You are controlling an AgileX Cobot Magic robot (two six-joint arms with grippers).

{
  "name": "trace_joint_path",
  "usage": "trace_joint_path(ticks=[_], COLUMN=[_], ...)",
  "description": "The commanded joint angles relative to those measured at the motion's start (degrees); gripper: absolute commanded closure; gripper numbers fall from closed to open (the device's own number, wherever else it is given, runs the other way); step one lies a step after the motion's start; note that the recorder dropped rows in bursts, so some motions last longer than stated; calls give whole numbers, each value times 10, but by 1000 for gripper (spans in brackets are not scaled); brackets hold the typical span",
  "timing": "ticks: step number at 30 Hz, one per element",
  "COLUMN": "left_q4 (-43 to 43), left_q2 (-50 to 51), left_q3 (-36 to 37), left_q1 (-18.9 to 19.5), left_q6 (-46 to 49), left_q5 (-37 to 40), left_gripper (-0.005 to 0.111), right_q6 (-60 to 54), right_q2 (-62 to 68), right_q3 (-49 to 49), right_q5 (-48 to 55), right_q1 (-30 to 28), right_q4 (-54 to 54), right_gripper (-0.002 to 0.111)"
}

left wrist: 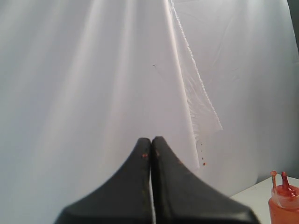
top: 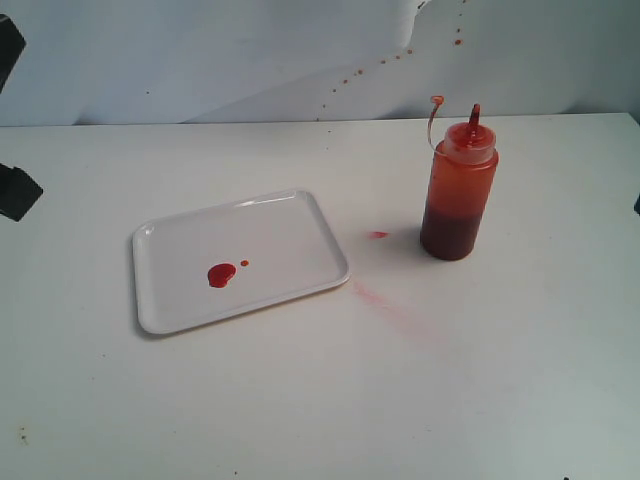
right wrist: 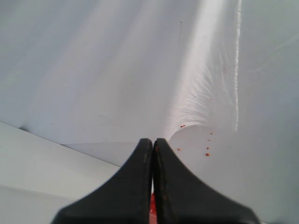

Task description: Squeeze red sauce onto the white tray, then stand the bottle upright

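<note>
We see the squeeze bottle (top: 458, 190) standing upright right of centre in the exterior view, well apart from the white tray (top: 290, 240) at centre left. The tray carries a round blob of red sauce (top: 221, 274) with a tiny droplet beside it. Our left gripper (left wrist: 150, 142) and right gripper (right wrist: 153, 142) each have their fingers pressed together on nothing.

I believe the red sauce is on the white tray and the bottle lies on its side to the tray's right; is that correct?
Not quite: the exterior view shows the bottle standing upright. The red sauce is on the white tray, left of it.
</note>
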Motion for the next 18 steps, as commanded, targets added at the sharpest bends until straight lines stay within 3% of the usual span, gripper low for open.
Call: trace_joint_path(ticks=[1,8,11,14,15,18], left_q4=[-8,-8,30,19,-21,-85], left_q2=[-4,-4,-22,-58,-92,-152], left_q3=[-1,-1,-1,-1,-1,-1], left_q1=[-2,-2,-2,-2,-2,-2], left_q6=[-1,-5,-39,-13,-4,18], left_q5=[-2,-2,16,95,158,201], left_gripper=[107,107,107,107,107,107], right_q6=[-2,-2,-2,-2,-2,-2], right_q2=[-3,-3,-3,-3,-3,-3], right_q3=[3,3,3,3,3,3], right_q5=[-7,-7,-7,-7,-7,-7], right_q1=[1,1,1,1,1,1], right_q4=[-7,-7,-7,-7,-6,-6], right_gripper=[108,108,108,108,108,108])
